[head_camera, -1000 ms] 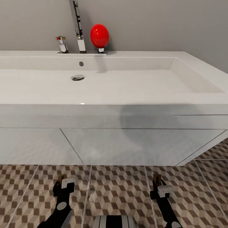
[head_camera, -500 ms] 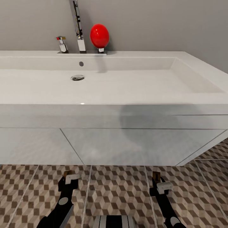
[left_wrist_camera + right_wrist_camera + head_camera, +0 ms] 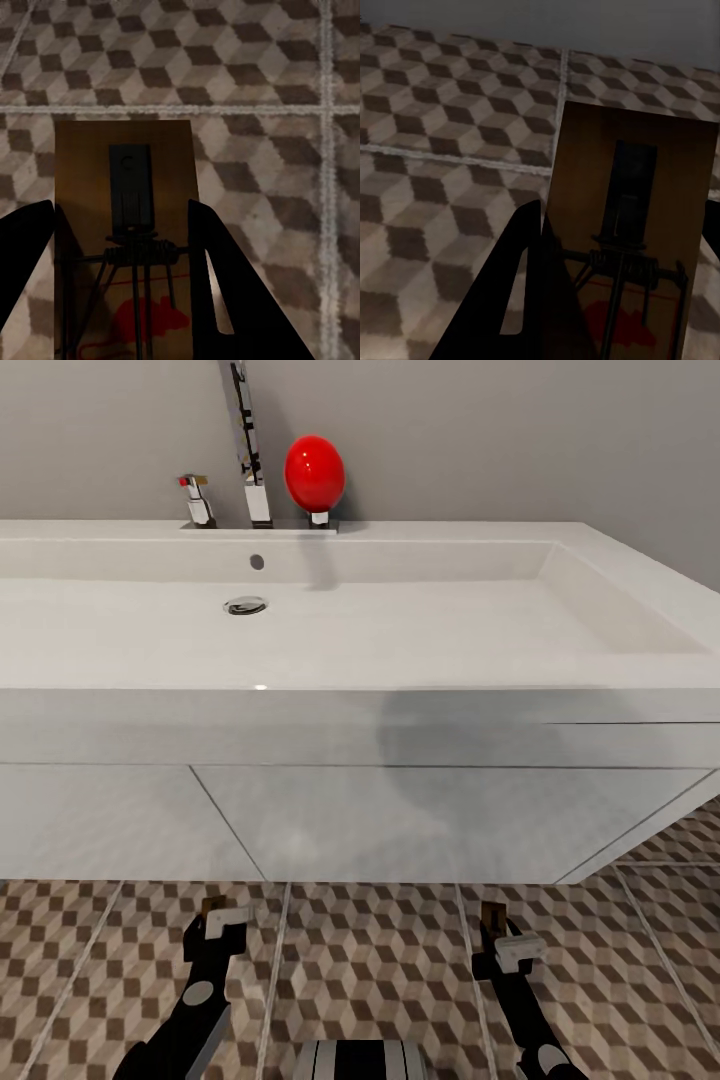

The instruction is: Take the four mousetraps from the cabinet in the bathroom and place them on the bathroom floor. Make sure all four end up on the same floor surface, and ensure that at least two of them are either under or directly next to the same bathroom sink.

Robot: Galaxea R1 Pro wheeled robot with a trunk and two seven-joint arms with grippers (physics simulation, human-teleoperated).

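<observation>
My left gripper (image 3: 222,922) hangs low over the bathroom floor (image 3: 380,960), just in front of the white vanity (image 3: 400,820) under the wide bathroom sink (image 3: 420,630). It is shut on a small brown mousetrap (image 3: 212,906). In the left wrist view that mousetrap (image 3: 124,247) sits between two dark fingers (image 3: 225,300), with its spring and a red mouse print showing. My right gripper (image 3: 505,945) is shut on a second mousetrap (image 3: 492,913). The right wrist view has this mousetrap (image 3: 634,247) beside one dark finger (image 3: 525,285), above the patterned tiles. The cabinet is in view.
A chrome faucet (image 3: 248,450), a small tap (image 3: 197,498) and a red egg-shaped object (image 3: 314,473) stand at the back of the basin against the grey wall. The vanity front blocks the way ahead. Patterned floor extends to the right past the vanity corner (image 3: 680,840).
The left gripper with its mousetrap has shifted slightly forward and to the right. The right gripper has edged a little forward with its mousetrap. The camera has stayed still.
</observation>
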